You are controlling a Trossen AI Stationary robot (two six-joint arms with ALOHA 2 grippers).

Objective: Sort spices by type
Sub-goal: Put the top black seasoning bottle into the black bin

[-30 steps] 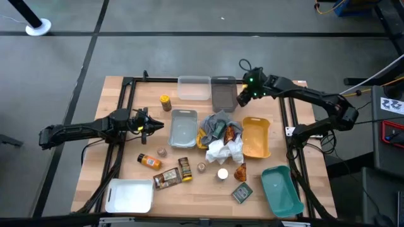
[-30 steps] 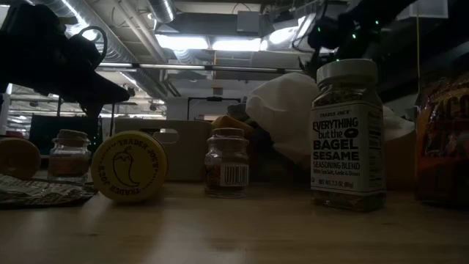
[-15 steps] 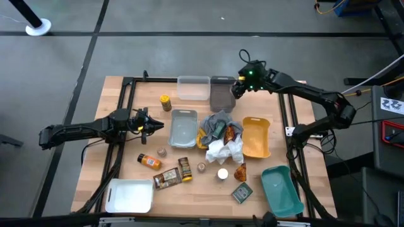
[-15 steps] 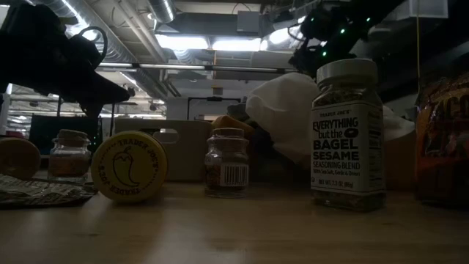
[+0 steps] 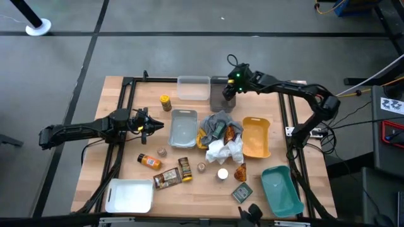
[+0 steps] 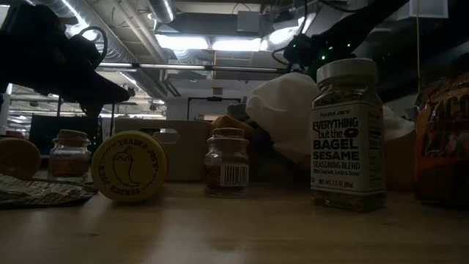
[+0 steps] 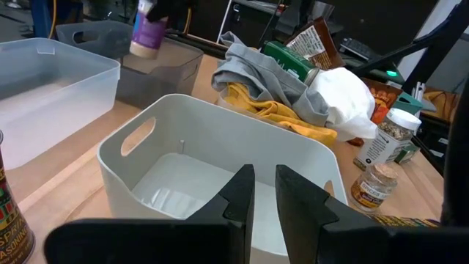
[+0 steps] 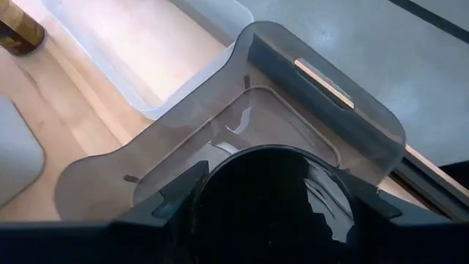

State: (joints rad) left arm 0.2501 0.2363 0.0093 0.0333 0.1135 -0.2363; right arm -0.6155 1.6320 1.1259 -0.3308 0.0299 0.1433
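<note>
My right gripper [image 5: 227, 92] is shut on a dark brown-purple jar [image 8: 271, 198] above the grey tray [image 5: 221, 104] at the table's far middle. In the left wrist view the jar [image 7: 149, 29] hangs over that tray [image 7: 165, 73]. My left gripper [image 5: 158, 125] waits at the table's left with its fingers nearly together and nothing between them, just short of a pale tray [image 7: 212, 169]. Other spices stand on the wood: a yellow jar [image 5: 165, 102], an orange bottle [image 5: 149, 161], brown packets [image 5: 167, 178] and a dark flat tin [image 5: 242, 193]. My right gripper pinches the dark jar between its two fingers [image 8: 172, 198], one on each side of the round body [image 8: 220, 183]. It comes slanting down from the table's right and far side. The jar is lifted clear, hanging over the grey tray's hollow with its pale end [image 7: 146, 50] downward.
A clear tray [image 5: 194, 88] stands left of the grey one. A heap of grey, yellow and white cloths [image 5: 221, 135] with packets lies mid-table, beside a yellow tray [image 5: 255, 135]. A teal tray [image 5: 281, 189] and a white tray [image 5: 129, 195] sit near the front edge.
My right gripper has carried the dark jar toward the table's left along the far edge and a little downward, from beside the grey tray's right rim to over its hollow. The jar has stayed in the hold and clear of the table.
</note>
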